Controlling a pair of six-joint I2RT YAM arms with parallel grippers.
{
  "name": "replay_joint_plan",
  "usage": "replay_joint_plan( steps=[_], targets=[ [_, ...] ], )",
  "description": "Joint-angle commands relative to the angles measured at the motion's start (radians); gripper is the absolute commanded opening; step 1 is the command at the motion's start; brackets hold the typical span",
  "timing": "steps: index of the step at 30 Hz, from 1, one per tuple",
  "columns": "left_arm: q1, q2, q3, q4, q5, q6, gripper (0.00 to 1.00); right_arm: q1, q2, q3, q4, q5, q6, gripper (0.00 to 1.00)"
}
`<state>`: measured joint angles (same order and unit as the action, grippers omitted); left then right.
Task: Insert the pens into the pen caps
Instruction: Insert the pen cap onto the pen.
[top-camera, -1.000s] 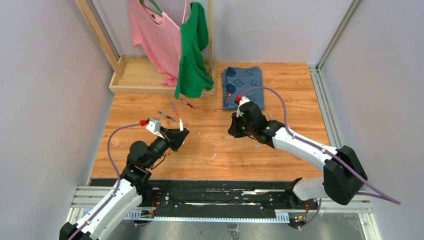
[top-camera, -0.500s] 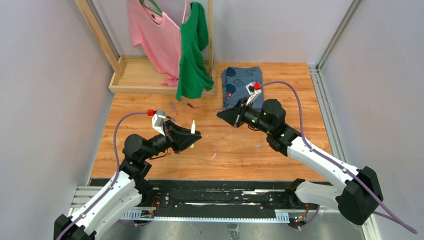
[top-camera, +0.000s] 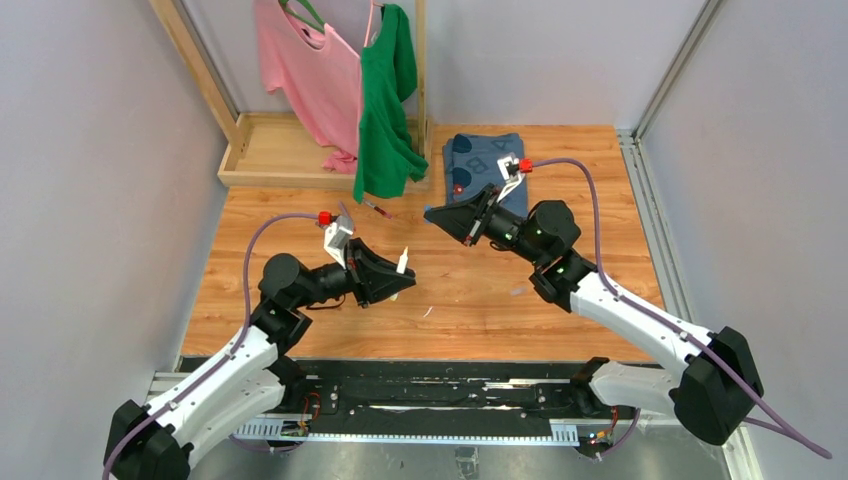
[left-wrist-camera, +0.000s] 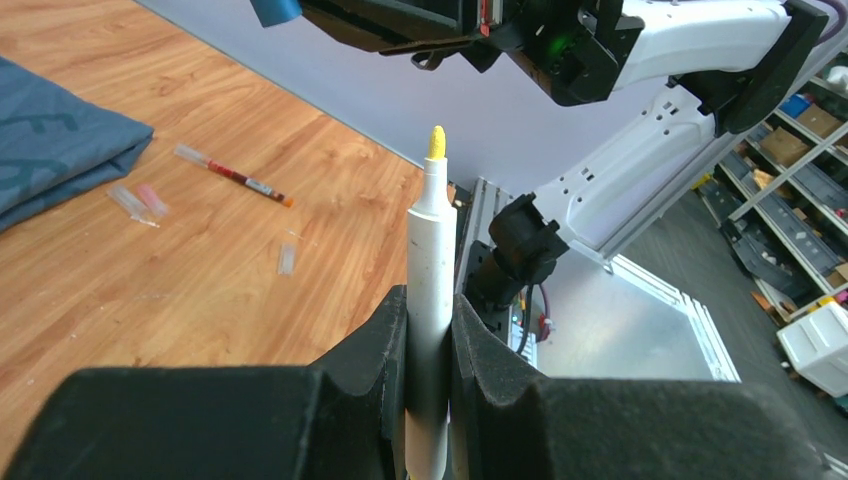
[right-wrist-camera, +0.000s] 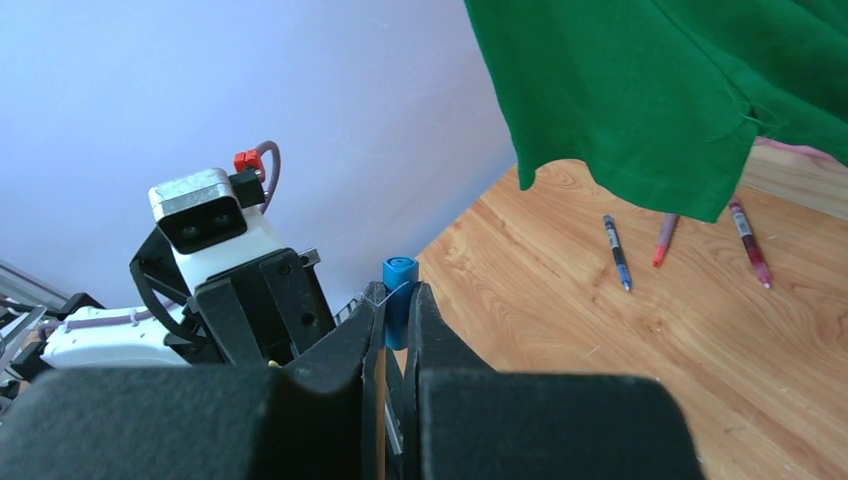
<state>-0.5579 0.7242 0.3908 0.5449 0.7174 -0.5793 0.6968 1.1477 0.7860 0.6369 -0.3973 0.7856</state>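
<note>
Above the middle of the wooden table (top-camera: 470, 300), the left gripper (top-camera: 399, 280) was clamped on the white pen (top-camera: 402, 262). The left wrist view showed the barrel pinched between both pads with the yellow tip bare and pointing away from the gripper (left-wrist-camera: 430, 330). The right gripper (top-camera: 432, 213) was closed on the blue cap (right-wrist-camera: 399, 285), which stuck out past the fingertips. Compared with one second earlier, the left gripper had carried the white pen (left-wrist-camera: 430, 250) rightward, away from the table's left side. The right gripper had risen higher above the table and swung from slanting down to pointing left, toward the left arm. The two gripper tips stood nearer each other than before but were apart. In the left wrist view the blue cap (left-wrist-camera: 273, 9) sat above and left of the pen tip, not touching it. Unchanged on the table: the dark red pen (right-wrist-camera: 746, 232), the purple pen (right-wrist-camera: 663, 240) and the blue-black pen (right-wrist-camera: 616, 252) lay near the hem of the green shirt (right-wrist-camera: 650, 90). Two clear caps (left-wrist-camera: 130, 203) lay beside the folded blue cloth (left-wrist-camera: 50, 140).
</note>
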Motion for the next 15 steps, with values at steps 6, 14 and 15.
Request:
replay_joint_plan(
  steps=[6, 14, 15],
  targets=[
    [-0.005, 0.028, 0.041, 0.036, -0.010, 0.014, 0.00, 0.051, 0.035, 0.020, 0.087, 0.003, 0.007, 0.01],
    [-0.006, 0.060, 0.050, 0.036, -0.038, 0.007, 0.00, 0.080, 0.039, 0.028, 0.090, 0.026, -0.001, 0.01],
    [-0.005, 0.065, 0.052, 0.036, -0.038, 0.007, 0.00, 0.083, 0.043, 0.031, 0.089, 0.026, -0.002, 0.01]
  ],
)
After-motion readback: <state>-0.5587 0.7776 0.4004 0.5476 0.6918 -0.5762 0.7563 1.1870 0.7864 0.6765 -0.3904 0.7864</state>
